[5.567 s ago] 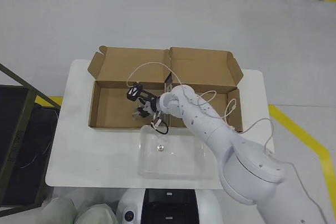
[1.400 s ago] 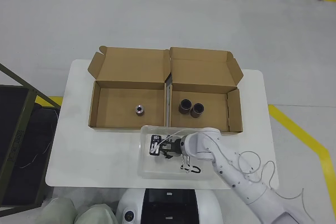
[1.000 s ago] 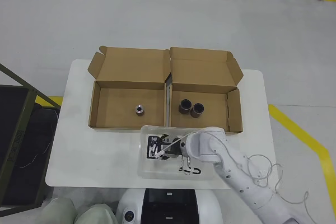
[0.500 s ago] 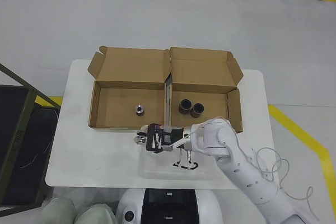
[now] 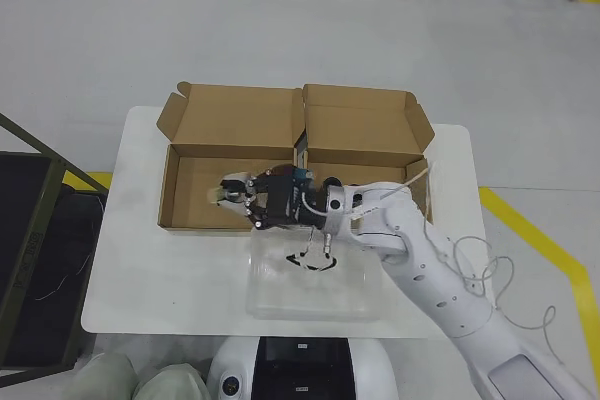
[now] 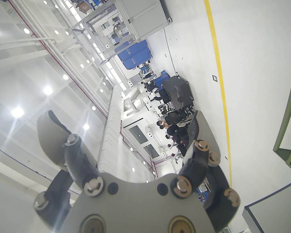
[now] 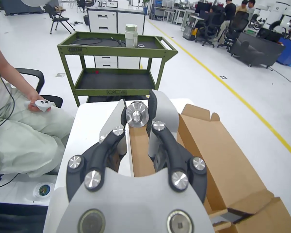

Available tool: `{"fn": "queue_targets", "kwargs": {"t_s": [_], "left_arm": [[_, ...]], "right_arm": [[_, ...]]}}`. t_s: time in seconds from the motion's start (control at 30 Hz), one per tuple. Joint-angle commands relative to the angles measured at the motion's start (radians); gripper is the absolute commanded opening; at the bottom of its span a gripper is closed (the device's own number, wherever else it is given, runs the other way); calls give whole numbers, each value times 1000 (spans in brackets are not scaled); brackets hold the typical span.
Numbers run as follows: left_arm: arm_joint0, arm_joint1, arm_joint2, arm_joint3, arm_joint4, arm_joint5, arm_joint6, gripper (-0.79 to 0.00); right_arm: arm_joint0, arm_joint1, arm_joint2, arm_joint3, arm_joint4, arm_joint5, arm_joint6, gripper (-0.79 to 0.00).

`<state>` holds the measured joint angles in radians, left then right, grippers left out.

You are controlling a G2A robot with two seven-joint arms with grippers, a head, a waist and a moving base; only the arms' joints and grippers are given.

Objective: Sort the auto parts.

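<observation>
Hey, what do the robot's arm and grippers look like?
The right arm is glossy white with rounded segments and a thin white cable looping beside it. The right gripper and left gripper each have two pale fingers, black links, round screws, and a grey base plate.

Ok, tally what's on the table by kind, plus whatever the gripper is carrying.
Cardboard boxes: 2
Clear plastic tray: 1
Silver metal part, clamped in the right gripper: 1
Dark cylinder, in the right box: 1
Total: 5. Anything hidden under the arm cannot be counted.
</observation>
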<state>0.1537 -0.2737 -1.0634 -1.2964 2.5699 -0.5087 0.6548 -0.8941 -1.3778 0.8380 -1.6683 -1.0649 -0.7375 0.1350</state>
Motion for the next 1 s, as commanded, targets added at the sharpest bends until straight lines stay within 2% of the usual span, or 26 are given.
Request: {"fn": "queue_targets", "kwargs": {"t_s": [0.0,0.7,0.87,0.97], "left_arm": [[0,0,0,0,0,0,0,0],[0,0,0,0,0,0,0,0],[0,0,0,0,0,0,0,0],[0,0,0,0,0,0,0,0]], "right_arm": [[9,-1,3,1,4,-21,-29,-785],[17,1,36,-44,-108,-70,-170,-785],[19,3,49,-47,-120,-66,-160,-785],[34,0,47,-11,-87,-36,-106,-785]]}}
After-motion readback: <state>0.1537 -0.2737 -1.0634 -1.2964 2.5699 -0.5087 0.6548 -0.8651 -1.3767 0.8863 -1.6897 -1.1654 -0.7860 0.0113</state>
